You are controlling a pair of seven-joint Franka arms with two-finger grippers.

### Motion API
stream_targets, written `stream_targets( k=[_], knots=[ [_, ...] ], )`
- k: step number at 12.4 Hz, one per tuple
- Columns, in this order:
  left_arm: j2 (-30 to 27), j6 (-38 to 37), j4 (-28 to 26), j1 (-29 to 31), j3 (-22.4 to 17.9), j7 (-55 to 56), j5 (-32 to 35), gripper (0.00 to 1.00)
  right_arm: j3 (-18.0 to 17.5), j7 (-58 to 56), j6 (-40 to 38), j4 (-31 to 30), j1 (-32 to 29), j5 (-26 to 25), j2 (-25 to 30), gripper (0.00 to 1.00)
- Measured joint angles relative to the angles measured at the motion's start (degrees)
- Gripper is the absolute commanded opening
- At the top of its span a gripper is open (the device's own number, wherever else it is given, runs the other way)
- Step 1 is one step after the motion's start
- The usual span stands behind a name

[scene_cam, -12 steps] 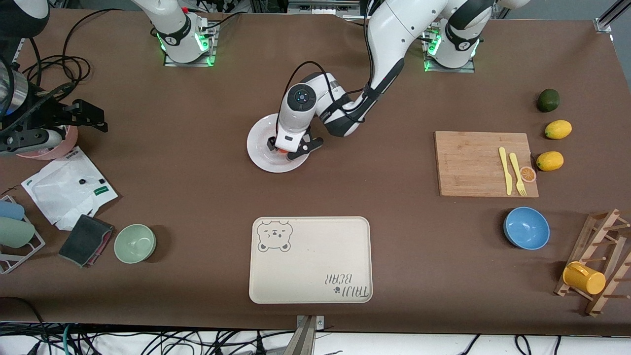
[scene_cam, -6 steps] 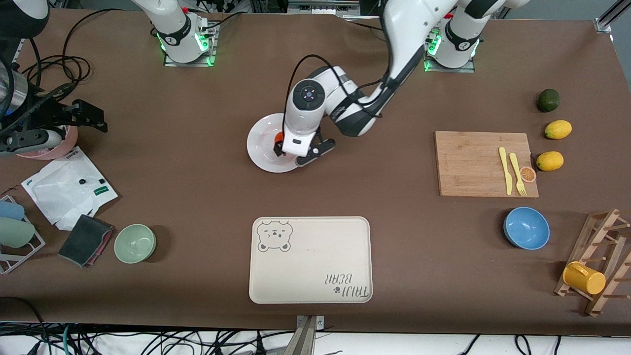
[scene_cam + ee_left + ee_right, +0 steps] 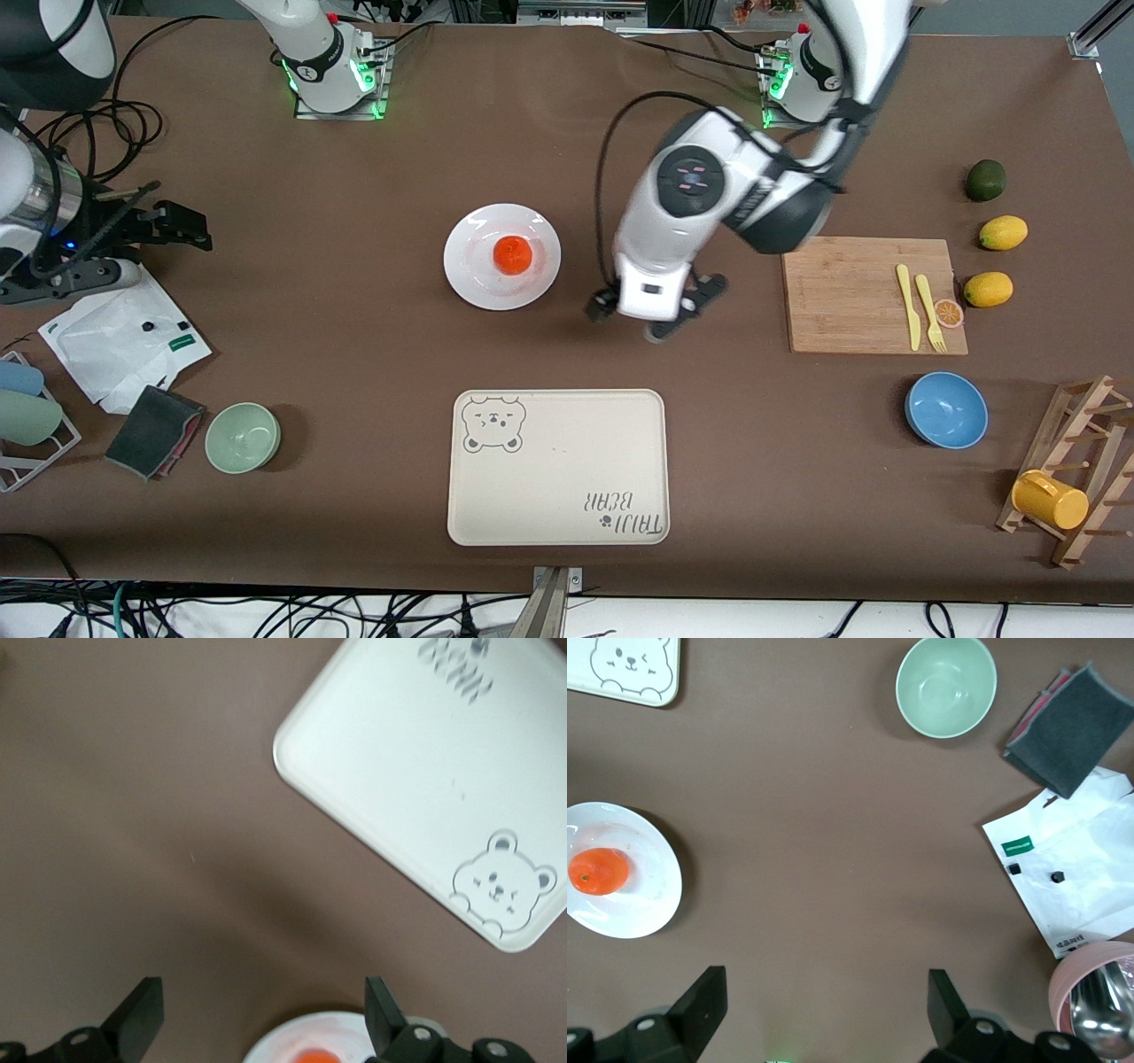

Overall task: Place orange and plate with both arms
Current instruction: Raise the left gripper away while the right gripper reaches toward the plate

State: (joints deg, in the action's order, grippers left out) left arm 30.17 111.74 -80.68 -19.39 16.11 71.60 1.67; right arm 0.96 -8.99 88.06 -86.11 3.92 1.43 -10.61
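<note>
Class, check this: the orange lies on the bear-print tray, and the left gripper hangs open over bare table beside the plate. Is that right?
One error. The orange lies on the white plate, not the tray, as the front view shows. The left gripper does hang open beside the plate.

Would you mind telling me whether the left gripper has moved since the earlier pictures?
Yes. The left gripper, open, has left the plate, where the orange now lies, and travelled toward the cutting board.
</note>
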Motion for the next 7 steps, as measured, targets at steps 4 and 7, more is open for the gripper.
stream_targets(
  k=[4, 7],
  knots=[
    [-3.93, -3.46, 0.03, 10.52, 0.07, -17.80, 0.14, 1.00, -0.37, -0.04, 0.63, -0.12, 1.51, 0.10, -3.12, 1.00],
    [-8.77, -10.34, 0.05, 17.62, -0.43, -32.40, 1.43, 1.00, -0.53, 0.21, 3.85, -0.15, 4.05, 1.65, -6.43, 1.00]
  ],
)
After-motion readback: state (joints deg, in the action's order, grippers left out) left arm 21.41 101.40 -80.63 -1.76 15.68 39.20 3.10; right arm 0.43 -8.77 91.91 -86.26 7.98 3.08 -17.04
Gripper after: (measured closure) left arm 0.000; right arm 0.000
